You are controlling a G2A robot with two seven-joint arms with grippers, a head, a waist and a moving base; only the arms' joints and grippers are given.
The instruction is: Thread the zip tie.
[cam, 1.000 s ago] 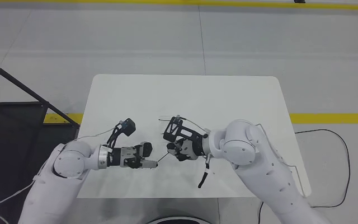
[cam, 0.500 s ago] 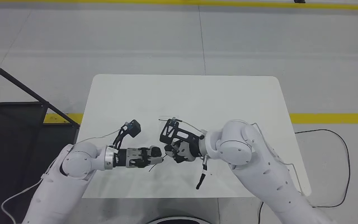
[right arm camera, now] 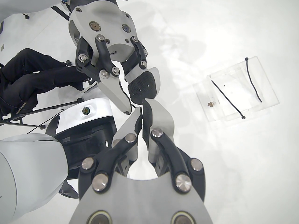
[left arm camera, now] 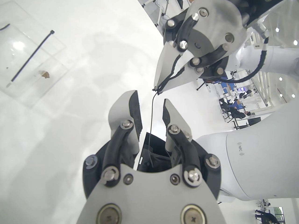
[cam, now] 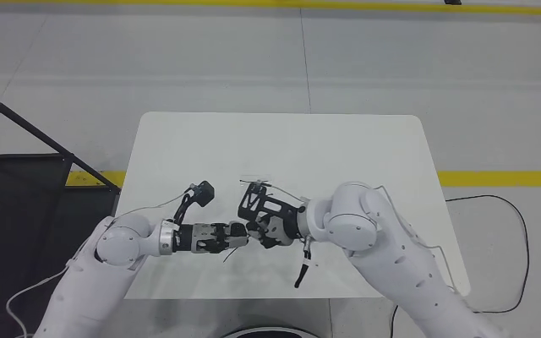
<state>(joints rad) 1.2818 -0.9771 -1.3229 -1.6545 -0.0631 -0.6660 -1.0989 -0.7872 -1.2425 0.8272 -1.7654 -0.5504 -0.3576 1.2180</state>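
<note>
A clear tray [right arm camera: 236, 82] lies on the white table [cam: 338, 144], with a small brown scrap [right arm camera: 211, 104], perhaps debris, inside it.

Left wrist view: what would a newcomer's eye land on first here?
The two grippers meet tip to tip above the table. The right gripper pinches a thin black zip tie, whose strap hangs between the left gripper's open fingers. Farther off, spare ties lie on a clear tray.
</note>
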